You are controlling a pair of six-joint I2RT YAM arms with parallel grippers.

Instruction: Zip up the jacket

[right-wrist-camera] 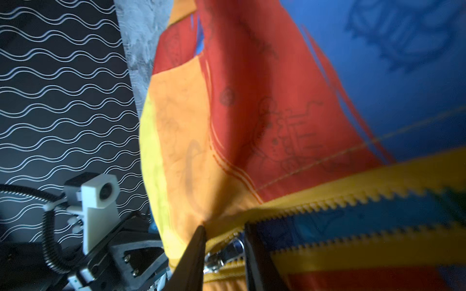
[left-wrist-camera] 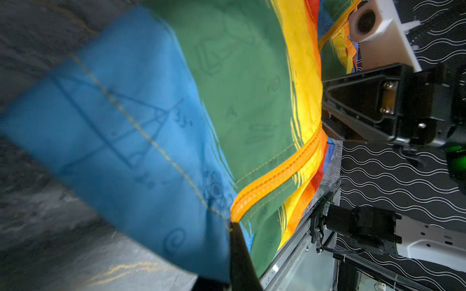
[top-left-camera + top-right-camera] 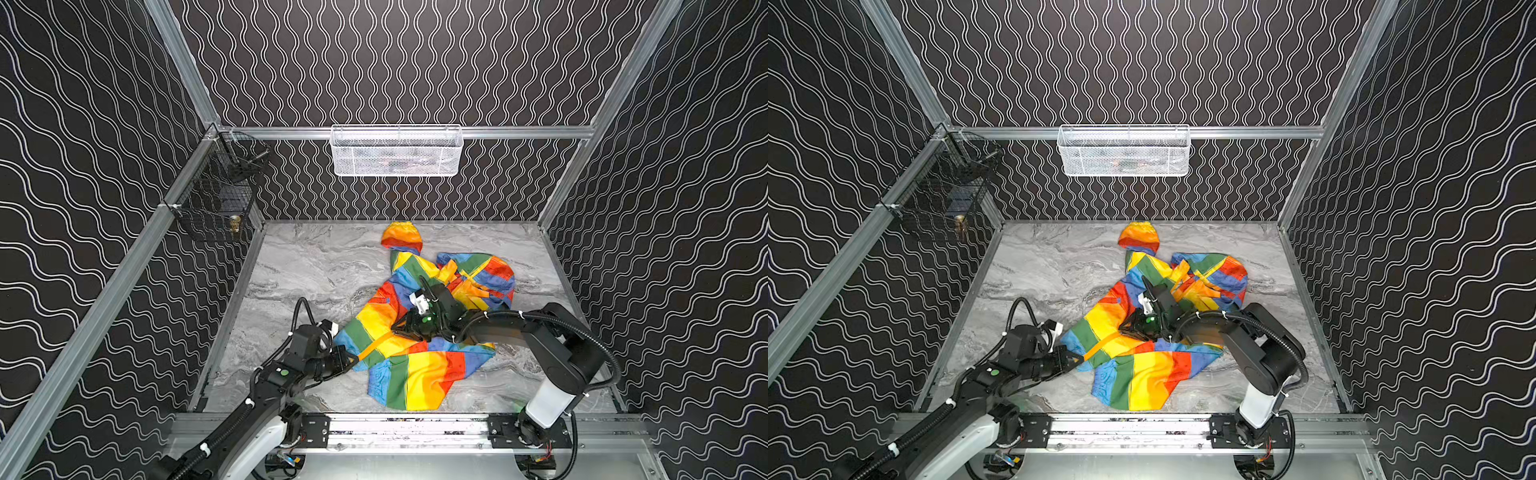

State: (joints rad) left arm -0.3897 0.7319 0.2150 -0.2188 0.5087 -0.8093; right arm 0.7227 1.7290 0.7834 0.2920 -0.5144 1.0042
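The rainbow-striped jacket lies crumpled on the marble table, its hood toward the back wall. My left gripper is shut on the jacket's bottom corner, where the orange zipper band ends. That band runs taut from there to my right gripper. In the right wrist view the two dark fingers sit against either side of the metal zipper slider. Beyond the slider the yellow zipper teeth spread apart over blue cloth.
A white mesh basket hangs on the back wall and a black wire basket on the left wall. The marble table is bare to the left of the jacket. An aluminium rail carrying both arm bases runs along the front.
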